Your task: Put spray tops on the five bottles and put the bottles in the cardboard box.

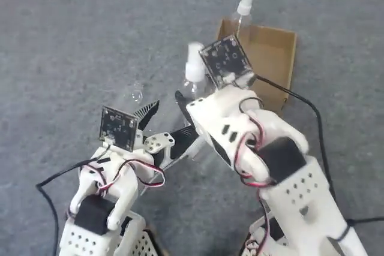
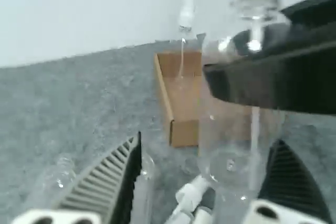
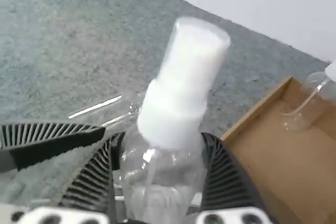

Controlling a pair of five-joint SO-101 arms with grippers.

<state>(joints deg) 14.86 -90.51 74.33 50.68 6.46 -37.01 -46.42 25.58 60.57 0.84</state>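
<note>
Right pincer [image 3: 157,184]: was clamped round the capped bottle [image 3: 170,124], near the cardboard box [image 1: 276,52]
Left pincer [image 2: 202,182]: stood apart, empty, just beside that bottle
Handling: likely light, slick, thin-walled; best gripped mid-body

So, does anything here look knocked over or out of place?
Only mildly: a clear bottle seems to lie on its side on the table, beside the left arm's open jaws. The held bottle and the cardboard box look fine.

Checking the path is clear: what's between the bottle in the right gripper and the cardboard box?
Just bare grey carpet, seen in the right wrist view between the bottle and cardboard box.
</note>
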